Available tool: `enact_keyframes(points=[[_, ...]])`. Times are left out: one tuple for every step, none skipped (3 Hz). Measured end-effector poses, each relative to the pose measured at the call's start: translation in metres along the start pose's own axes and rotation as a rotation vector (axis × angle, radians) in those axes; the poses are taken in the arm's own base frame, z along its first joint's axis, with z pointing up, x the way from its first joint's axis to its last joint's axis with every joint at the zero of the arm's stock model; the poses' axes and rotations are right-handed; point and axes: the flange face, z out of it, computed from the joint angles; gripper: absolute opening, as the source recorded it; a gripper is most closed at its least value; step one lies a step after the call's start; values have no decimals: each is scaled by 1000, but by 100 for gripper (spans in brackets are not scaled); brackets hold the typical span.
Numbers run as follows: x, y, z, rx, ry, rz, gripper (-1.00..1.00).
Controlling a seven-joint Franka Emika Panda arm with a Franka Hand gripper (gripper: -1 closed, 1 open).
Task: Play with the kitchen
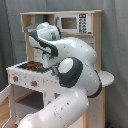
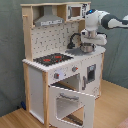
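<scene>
Kitchen [image 2: 60,75] fills centre of both exterior views; oven door [image 2: 70,102] hangs open, lower centre of second exterior view. Gripper [image 2: 87,47] low over sink [image 2: 86,49], right of faucet [image 2: 75,39]; finger state cannot tell. Advice: descend slowly, stay clear of faucet, avoid scraping sink rim.

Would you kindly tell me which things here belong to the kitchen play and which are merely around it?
Belonging:
the kitchen
stovetop
sink
faucet
open oven door
arm's pincer

Merely around:
wooden floor
grey backdrop
</scene>
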Motion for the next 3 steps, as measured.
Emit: enact_keyframes(points=[[-10, 42, 23, 23, 9, 88, -100], [-4, 67, 48, 51, 31, 136, -100], [11, 80, 66, 68, 74, 155, -100]])
